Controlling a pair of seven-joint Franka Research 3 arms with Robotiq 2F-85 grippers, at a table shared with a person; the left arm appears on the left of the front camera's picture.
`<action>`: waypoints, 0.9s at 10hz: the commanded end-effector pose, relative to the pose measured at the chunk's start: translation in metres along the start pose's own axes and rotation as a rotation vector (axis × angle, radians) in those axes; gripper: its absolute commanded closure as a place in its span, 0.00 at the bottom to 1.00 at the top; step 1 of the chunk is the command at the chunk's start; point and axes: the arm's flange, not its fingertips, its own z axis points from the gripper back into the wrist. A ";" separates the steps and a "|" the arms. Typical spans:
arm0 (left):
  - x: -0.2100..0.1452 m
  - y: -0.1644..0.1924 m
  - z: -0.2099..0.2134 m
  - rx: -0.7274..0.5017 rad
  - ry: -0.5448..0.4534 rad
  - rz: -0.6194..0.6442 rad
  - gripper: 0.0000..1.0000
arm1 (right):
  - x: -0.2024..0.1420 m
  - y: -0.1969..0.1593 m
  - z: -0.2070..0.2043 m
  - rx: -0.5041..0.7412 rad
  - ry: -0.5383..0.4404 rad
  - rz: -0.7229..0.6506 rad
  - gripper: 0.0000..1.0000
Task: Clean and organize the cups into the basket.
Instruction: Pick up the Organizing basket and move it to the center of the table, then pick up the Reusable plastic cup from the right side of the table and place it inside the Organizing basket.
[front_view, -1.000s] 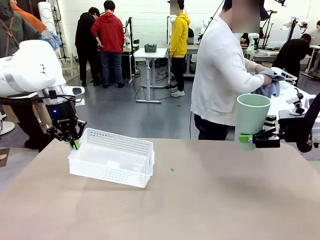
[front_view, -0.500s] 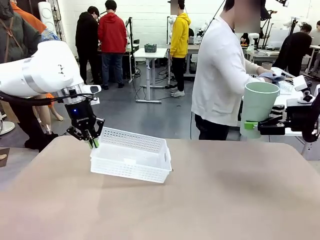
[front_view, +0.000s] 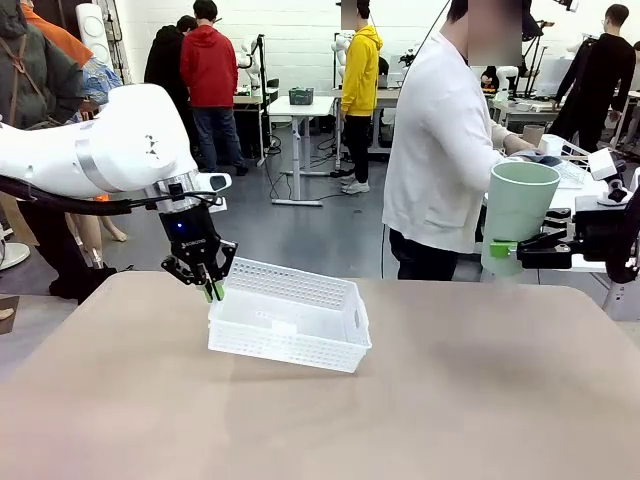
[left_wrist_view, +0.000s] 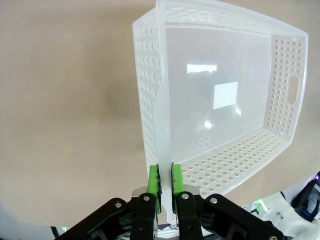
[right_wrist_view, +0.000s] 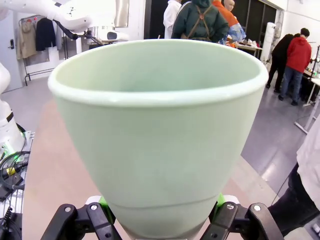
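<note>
Fingers (left_wrist_view: 153, 182) of the left gripper (front_view: 212, 290) are pinched shut on the thin end wall of the basket (front_view: 285, 345), on the side nearest that arm. The green pads clamp the lattice from inside and outside, as the left wrist view shows. This grip on the rim is probably meant for sliding or steering the basket across the desk (front_view: 450, 420) rather than carrying it. The basket sits left of centre and holds nothing, with its cut-out handle at the opposite end.

The right gripper (front_view: 505, 250) holds the pale mint cup (front_view: 518, 210) by its narrow base. Its fingers are spread part-way around the base, and the cup stands upright with its mouth up, above the desk's far right edge. Gripping low leaves the rim and inside free. That would suit wiping by the person (front_view: 440, 150) in the white top, who stands just beside it and faces a side table. It would also suit lowering the cup into the basket later. Cup and basket are well apart.

The desk is a plain, matte tan surface. Beyond it lies a grey workshop floor with white tables, cables and several people standing.
</note>
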 end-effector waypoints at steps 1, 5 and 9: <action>0.003 -0.015 -0.008 -0.006 -0.006 -0.005 1.00 | 0.000 0.000 0.000 0.000 0.000 -0.002 0.96; 0.003 -0.020 -0.013 -0.021 0.080 -0.057 1.00 | 0.000 0.000 0.000 0.000 0.000 -0.002 0.96; -0.001 -0.023 -0.021 0.006 0.032 -0.042 1.00 | 0.000 0.000 0.000 0.000 0.000 -0.002 0.96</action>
